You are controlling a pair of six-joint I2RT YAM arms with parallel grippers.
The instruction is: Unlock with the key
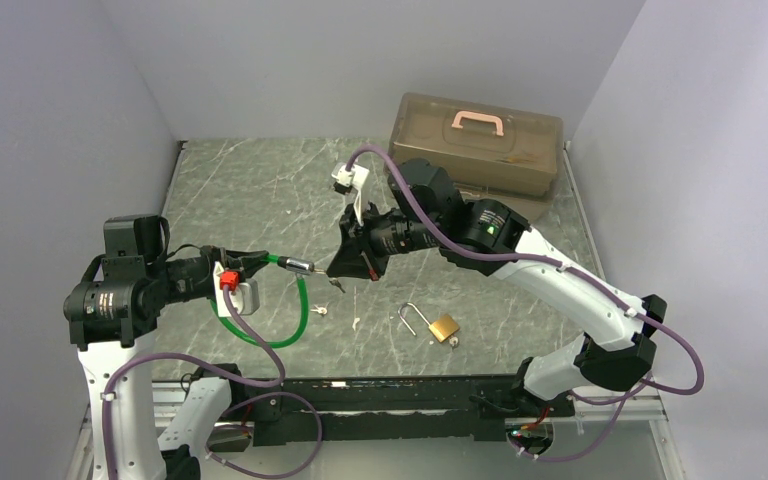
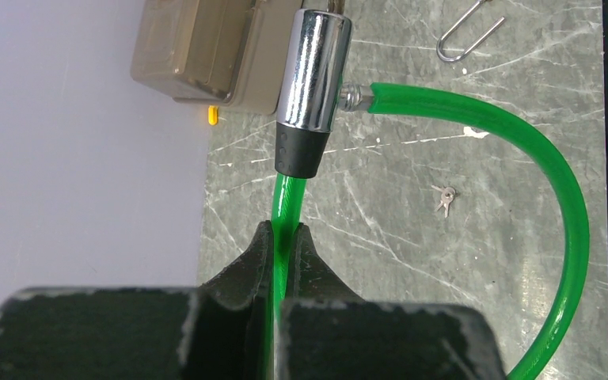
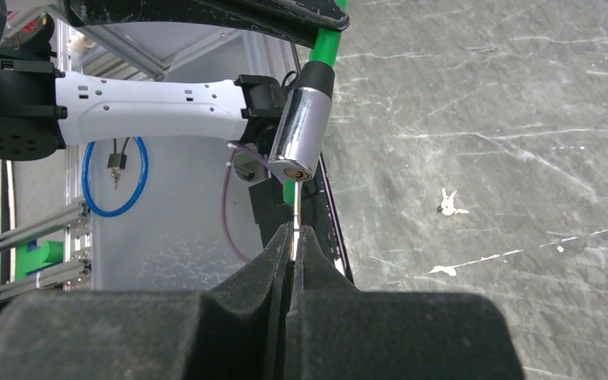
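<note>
The chrome lock barrel point(image 3: 301, 131) hangs in the air above the surface point(image 1: 260, 190), between the two arms, with its keyhole face point(image 3: 289, 169) turned toward the right arm. Just short of that face is the key point(image 3: 294, 215), a thin blade pinched in the right tool point(image 3: 293, 233), whose pads are clamped together on it. The left tool point(image 2: 283, 237) is clamped on the green cable point(image 2: 570, 206) right behind the barrel, steadying it. The step in hand looks like insertion: the blade sits below the slot, not yet in it (whether it touches the face, I cannot tell). Next the tip needs lifting into line with the slot, then a straight push and a twist while the left arm holds firm.
</note>
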